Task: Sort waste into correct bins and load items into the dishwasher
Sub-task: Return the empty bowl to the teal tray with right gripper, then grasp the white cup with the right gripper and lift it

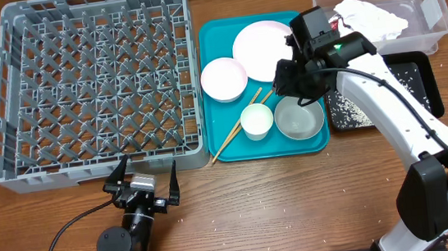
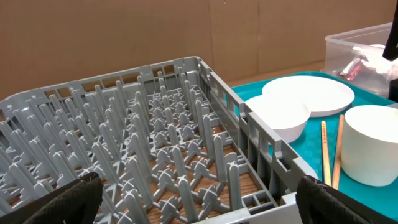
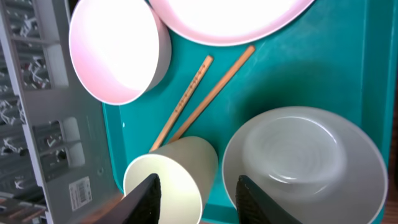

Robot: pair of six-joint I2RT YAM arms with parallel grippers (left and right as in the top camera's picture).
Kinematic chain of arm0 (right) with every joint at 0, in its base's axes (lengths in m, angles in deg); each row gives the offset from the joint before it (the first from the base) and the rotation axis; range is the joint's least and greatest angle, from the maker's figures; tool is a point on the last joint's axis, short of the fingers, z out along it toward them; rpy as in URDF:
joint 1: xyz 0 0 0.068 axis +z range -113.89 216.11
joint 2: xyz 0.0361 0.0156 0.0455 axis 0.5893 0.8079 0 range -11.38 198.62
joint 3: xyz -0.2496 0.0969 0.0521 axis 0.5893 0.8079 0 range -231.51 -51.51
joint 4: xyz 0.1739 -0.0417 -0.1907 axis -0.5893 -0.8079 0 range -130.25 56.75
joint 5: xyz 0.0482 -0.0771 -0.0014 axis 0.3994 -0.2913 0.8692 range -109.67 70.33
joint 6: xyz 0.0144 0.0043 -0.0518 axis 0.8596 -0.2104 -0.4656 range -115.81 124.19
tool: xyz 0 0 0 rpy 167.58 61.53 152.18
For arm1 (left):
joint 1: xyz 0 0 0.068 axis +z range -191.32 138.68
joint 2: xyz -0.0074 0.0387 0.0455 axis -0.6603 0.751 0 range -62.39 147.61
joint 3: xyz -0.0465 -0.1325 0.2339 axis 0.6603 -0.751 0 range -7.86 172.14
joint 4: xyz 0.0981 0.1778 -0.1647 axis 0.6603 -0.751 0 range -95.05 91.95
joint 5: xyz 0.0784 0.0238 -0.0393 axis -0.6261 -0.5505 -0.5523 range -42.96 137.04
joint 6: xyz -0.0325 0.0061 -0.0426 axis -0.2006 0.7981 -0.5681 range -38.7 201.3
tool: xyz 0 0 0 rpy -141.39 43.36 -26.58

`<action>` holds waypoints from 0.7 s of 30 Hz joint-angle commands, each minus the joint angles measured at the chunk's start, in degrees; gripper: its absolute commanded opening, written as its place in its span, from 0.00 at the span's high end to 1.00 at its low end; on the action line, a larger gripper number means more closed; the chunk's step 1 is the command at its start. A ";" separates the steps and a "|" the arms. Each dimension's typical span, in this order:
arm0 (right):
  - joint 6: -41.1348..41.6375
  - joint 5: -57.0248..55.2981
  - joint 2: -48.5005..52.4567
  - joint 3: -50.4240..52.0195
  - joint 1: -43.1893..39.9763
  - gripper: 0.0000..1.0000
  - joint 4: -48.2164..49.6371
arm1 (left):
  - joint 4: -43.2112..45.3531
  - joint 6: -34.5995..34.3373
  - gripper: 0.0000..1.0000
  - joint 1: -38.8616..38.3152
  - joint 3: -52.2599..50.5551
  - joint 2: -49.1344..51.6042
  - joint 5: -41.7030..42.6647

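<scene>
1. The grey dish rack [image 1: 92, 0] fills the overhead view's upper left. The left claw [image 1: 141, 181] sits below it, spread wide and empty.
2. The teal tray [image 1: 216, 40] lies in the middle, right of the rack.
3. The right claw [image 3: 198, 198] hangs over the tray, fingers partly apart, gripping nothing.
4. The small cup [image 3: 168, 177] sits right under it, a bit to the left, so this arm is nearer.
5. The chopsticks [image 3: 199, 93] slant from lower left to upper right.

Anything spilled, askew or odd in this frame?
A few white specks, likely rice grains, lie scattered on the table in front of the teal tray, outside the black tray that holds the rest. Nothing else stands out.
</scene>
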 commanded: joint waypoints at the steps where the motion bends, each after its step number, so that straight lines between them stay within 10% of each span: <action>1: -0.17 0.63 0.20 0.28 2.84 0.59 -0.61 | 0.02 0.63 0.00 0.35 -0.33 -0.50 -0.42; 21: 0.52 -7.32 4.02 4.33 7.63 0.70 -0.46 | 0.04 0.63 0.00 0.35 -0.33 -0.50 -0.42</action>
